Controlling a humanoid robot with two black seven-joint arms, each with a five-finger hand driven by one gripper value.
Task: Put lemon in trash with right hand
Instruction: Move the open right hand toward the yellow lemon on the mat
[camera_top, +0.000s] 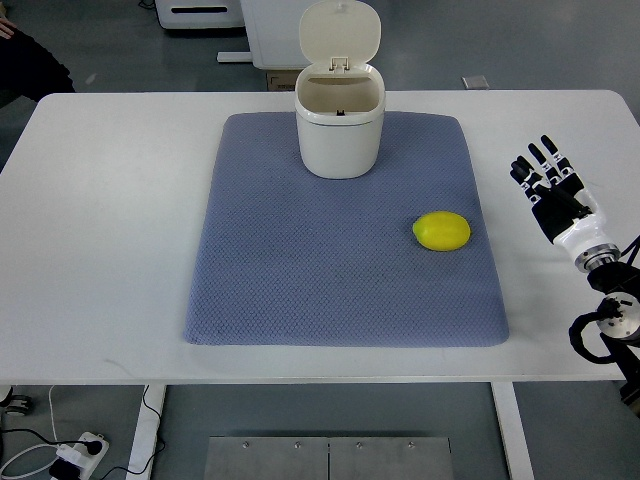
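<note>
Right hand (549, 180) at the frame's right edge, fingers seemingly spread, empty; lemon (442, 231) lies on mat (300, 280), lower right of open-lidded trash bin (340, 125).

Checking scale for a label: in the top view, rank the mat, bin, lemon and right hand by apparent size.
1. mat
2. bin, lid up
3. right hand, fingers spread, beside the mat
4. lemon, only slightly smaller than the hand, so unsure

- A lemon (441, 231) lies on the right part of a blue-grey mat (300, 290) on the white desk (90, 250).
- A cream trash bin (339, 122), lid up, stands at the mat's far edge.
- The right hand (548, 182) is over the desk right of the mat, fingers spread, empty.
</note>
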